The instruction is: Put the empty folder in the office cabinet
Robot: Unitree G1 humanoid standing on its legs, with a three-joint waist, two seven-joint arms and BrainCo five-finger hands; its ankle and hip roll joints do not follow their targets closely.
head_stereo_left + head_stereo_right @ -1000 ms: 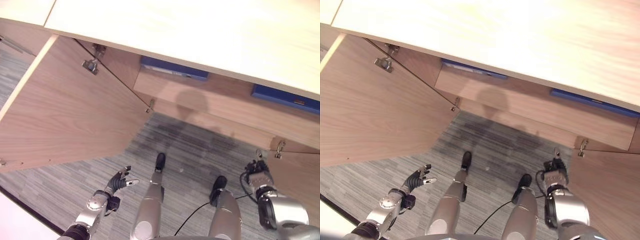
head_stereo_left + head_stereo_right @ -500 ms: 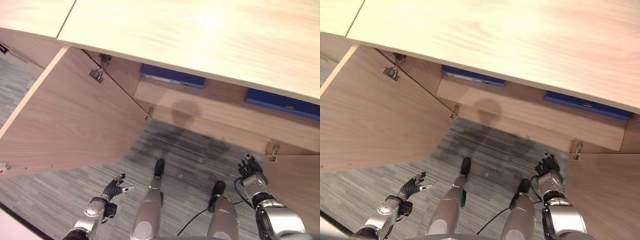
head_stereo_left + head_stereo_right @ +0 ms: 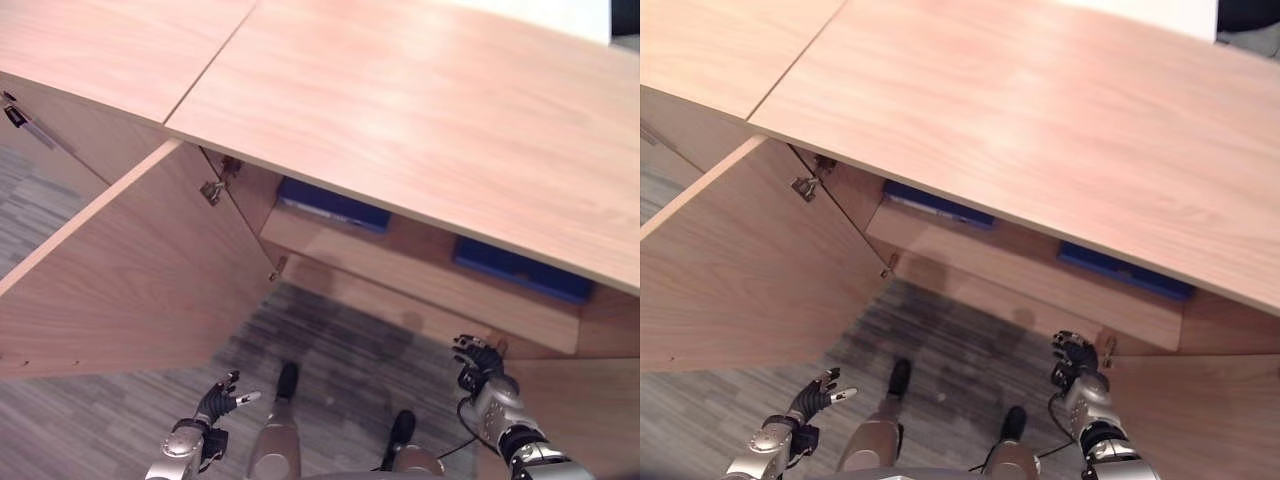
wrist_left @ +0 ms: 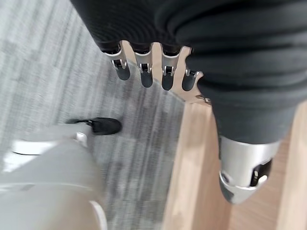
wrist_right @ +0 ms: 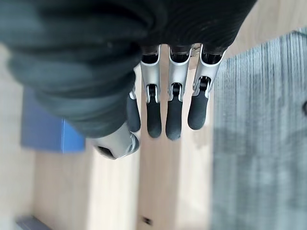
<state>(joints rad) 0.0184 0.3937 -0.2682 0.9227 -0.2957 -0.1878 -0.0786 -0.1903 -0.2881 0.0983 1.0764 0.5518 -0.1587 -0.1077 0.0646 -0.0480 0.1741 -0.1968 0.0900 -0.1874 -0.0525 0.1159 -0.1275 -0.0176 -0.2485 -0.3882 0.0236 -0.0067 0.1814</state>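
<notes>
- Your left hand (image 3: 215,403) hangs low over the grey floor (image 3: 100,420), near the open left door (image 3: 120,270). Its fingers (image 4: 144,72) are straight and loose, and it holds nothing.
- Your right hand (image 3: 478,362) hangs low by the right door (image 3: 590,420). Its fingers (image 5: 173,112) are partly curled, and it is empty.
- Since a second ago both hands look smaller and lower in the head views, and they carry nothing then or now.
- The whole picture has slid as well, so you now see much more of the cabinet top (image 3: 420,130). That is the head tipping up, not the things moving.
- Past the hands, the cabinet (image 3: 330,250) stands open, with both doors swung out.
- On the shelf (image 3: 400,262) lie two blue folders, one on the left (image 3: 333,204) and one on the right (image 3: 518,268). Both lie flat and well apart.
- I think a folder is already put away, because your hands are empty and out of the cabinet.
- I cannot tell which blue one is the empty folder.
- If so, the job looks almost done. The doors are still open, should you want them shut.
</notes>
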